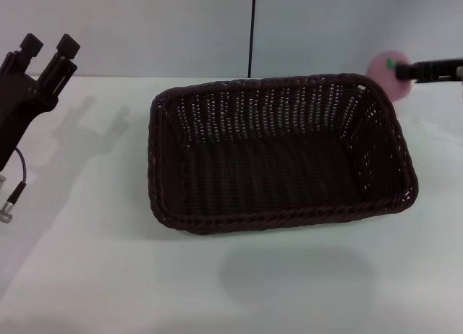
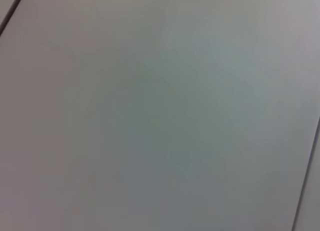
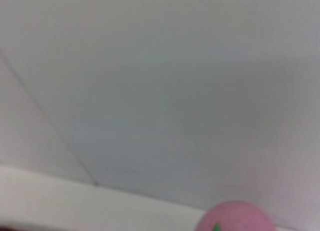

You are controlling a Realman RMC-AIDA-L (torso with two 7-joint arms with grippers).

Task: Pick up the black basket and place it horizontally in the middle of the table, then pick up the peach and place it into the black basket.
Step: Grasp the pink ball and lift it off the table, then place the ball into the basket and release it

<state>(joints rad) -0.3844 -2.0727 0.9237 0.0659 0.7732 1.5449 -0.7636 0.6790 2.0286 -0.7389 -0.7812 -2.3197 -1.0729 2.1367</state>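
Note:
The black basket stands upright and empty on the white table, its long side running left to right near the middle. The pink peach is at the basket's far right corner, level with the rim, with a dark finger of my right gripper across it. The peach also shows at the edge of the right wrist view. My left gripper is raised at the far left, well clear of the basket, with its fingers apart and empty. The left wrist view shows only a plain wall.
A cable with a metal plug hangs from the left arm above the table's left edge. A dark vertical seam runs down the wall behind the basket. Bare tabletop lies in front of and to the left of the basket.

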